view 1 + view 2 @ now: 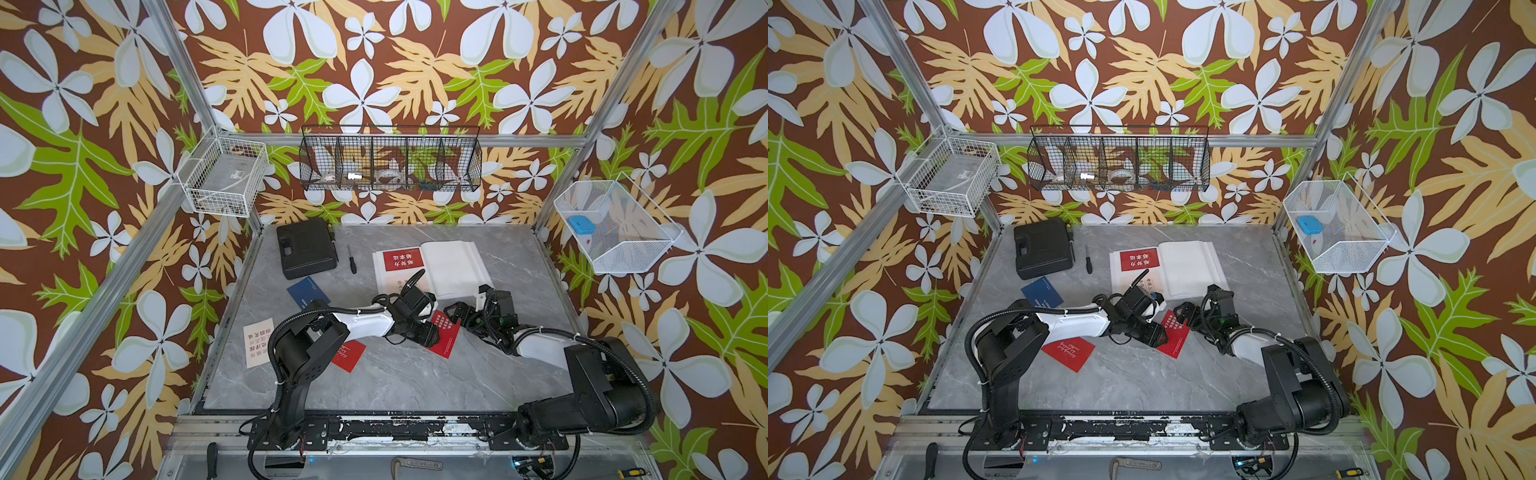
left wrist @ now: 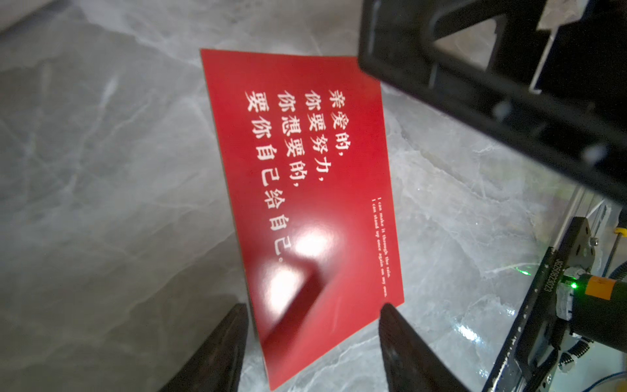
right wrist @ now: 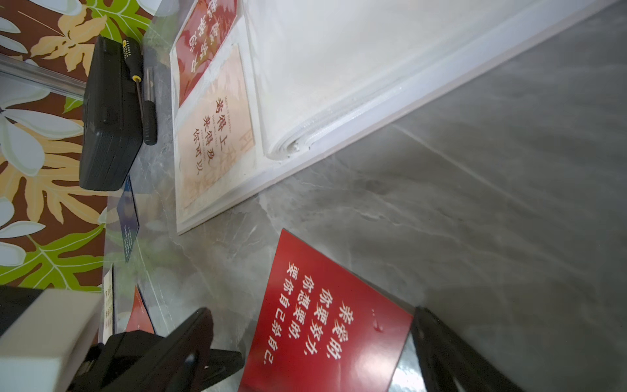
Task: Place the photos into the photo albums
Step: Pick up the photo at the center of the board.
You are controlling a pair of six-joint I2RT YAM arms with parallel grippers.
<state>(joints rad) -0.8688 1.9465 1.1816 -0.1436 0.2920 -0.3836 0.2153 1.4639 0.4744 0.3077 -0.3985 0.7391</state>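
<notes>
The white photo album point(image 1: 453, 266) lies open at the back of the table. A red photo point(image 1: 402, 259) and a cream photo point(image 3: 213, 135) sit on its left page. Another red photo point(image 1: 445, 337) lies in front of the album, between both grippers. My left gripper point(image 2: 312, 305) is open and its fingers straddle one end of this photo. At the other end my right gripper point(image 3: 311, 310) is open wide, one finger on each side. A navy photo point(image 1: 306, 291), a cream photo point(image 1: 258, 341) and a third red photo point(image 1: 351, 357) lie on the table to the left.
A black plastic case point(image 1: 306, 248) stands at the back left, with a small screwdriver point(image 1: 352, 259) beside it. Wire baskets hang on the left wall point(image 1: 224, 176), the back wall point(image 1: 390, 160) and the right wall point(image 1: 615, 226). The left arm hides part of the third red photo.
</notes>
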